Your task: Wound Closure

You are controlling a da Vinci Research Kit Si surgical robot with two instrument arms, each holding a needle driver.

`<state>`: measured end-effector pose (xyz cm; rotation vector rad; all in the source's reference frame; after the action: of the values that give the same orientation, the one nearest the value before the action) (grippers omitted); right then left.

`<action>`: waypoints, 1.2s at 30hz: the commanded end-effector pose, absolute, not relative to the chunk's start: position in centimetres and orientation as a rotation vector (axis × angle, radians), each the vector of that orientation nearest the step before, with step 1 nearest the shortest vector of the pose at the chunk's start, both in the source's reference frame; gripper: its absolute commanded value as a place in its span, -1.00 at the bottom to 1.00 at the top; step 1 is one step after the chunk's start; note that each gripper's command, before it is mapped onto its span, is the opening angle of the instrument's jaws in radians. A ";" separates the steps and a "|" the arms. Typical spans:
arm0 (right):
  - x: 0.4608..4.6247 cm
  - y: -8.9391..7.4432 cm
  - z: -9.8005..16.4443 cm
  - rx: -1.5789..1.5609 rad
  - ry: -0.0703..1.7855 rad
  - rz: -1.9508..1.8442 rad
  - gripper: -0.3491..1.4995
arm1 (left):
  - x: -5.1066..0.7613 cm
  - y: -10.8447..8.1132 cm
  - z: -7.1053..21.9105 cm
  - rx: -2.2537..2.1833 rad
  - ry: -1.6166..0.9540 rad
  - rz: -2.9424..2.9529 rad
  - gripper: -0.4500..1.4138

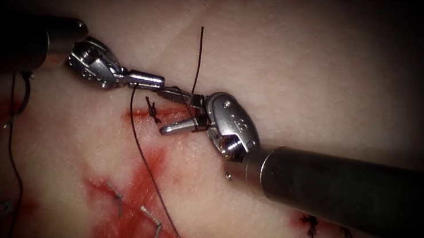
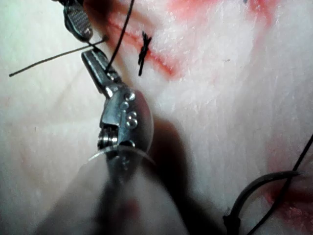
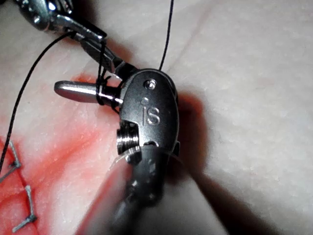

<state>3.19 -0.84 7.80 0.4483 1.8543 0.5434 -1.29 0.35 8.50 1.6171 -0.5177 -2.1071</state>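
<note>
Crossing the open right hand (image 1: 179, 121), thread (image 1: 197, 58) meets the left hand (image 1: 170, 92), closed on thread.

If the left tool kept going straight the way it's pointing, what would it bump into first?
Most likely the right tool. The left tool points right across the tissue, its shut jaws holding the thread, and the right tool's open jaws sit just past its tip, with thread looped round one. Depth between them is hard to judge.

Both tools are shiny polished metal (image 1: 189, 114), shafts (image 1: 339, 188) a duller matt grey; tissue (image 1: 317, 85) looks wet, glossy, finely grained; thread (image 1: 197, 58) matt black.
</note>
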 end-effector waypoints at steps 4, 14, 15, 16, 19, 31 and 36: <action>3.27 -0.9 7.9 0.447 1.868 0.565 0.31 | -1.42 0.4 8.6 1.591 -0.591 -2.163 -1.00; 3.24 -0.8 7.8 0.432 1.887 0.622 0.31 | -1.58 0.3 8.6 1.453 -0.793 -2.298 -1.00; 3.22 -0.8 7.8 0.427 1.890 0.631 0.31 | -1.57 0.3 8.6 1.444 -0.819 -2.316 -1.00; 3.21 -0.8 7.8 0.422 1.887 0.638 0.31 | -1.56 0.3 8.6 1.428 -0.859 -2.343 -1.00; 3.17 -0.8 7.8 0.410 1.889 0.652 0.31 | -1.56 0.2 8.7 1.385 -0.914 -2.389 -1.00; 3.14 -0.7 7.9 0.353 1.856 0.773 0.27 | -1.75 -0.3 8.5 1.316 -0.965 -2.461 -1.00; 3.11 -0.7 7.9 0.308 1.763 0.816 0.29 | -1.80 -0.5 8.4 1.298 -0.978 -2.490 -1.00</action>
<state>3.06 -0.69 7.81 0.3019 1.7522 0.8335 -1.75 -0.48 8.29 1.2898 -0.9813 -2.4972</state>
